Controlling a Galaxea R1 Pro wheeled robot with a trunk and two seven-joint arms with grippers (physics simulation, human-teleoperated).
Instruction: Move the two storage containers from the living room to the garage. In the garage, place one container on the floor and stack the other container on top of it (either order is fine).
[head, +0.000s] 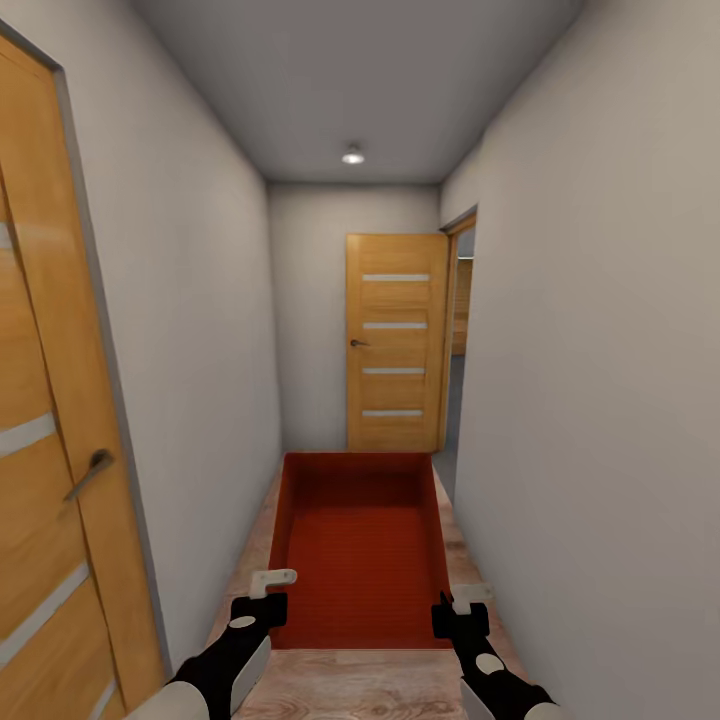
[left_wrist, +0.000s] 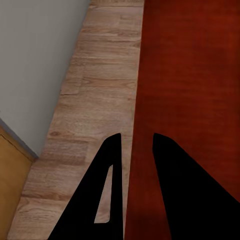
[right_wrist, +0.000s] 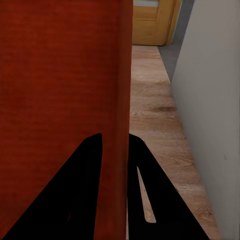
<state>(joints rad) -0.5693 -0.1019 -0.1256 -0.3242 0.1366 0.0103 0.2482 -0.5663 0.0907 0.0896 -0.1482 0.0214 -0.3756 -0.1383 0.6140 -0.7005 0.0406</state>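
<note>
Narrow hallway, light wood-plank floor (head: 350, 685), plain pale walls either side.

Nearest the camera: both arms reach forward and hold one red-orange storage container (head: 360, 545) between them, carried level above the floor, open top up, empty inside. Landmark for all that follows is this container.

Left pincer (head: 262, 592) sits at the container's near left corner. In the left wrist view the left pincer (left_wrist: 134, 165) straddles the container's side wall, one dark finger (left_wrist: 107, 195) on the outside over the planks, the other on the inside over the red bottom; the wall runs between them, so it is pinching the rim.

Right pincer (head: 462, 605) sits at the container's near right corner. In the right wrist view the right pincer (right_wrist: 115, 155) does likewise: the red wall (right_wrist: 117, 100) passes between the two dark fingers, one inside the bin, one outside above the floor. Pinching the rim as well.

Left of the container, close by: a wooden door (head: 45, 480) with a metal lever handle (head: 90, 472) and pale glazed strips, set in the left wall.

Beyond the container's far edge, at the hallway's end: a second wooden door (head: 396, 342) with four pale horizontal strips, standing swung open beside a doorway (head: 461, 330) in the right wall. More wood tone shows through that opening; what it is cannot be told.

Above and farthest: a round ceiling light (head: 353, 155), lit, on the grey ceiling.
</note>
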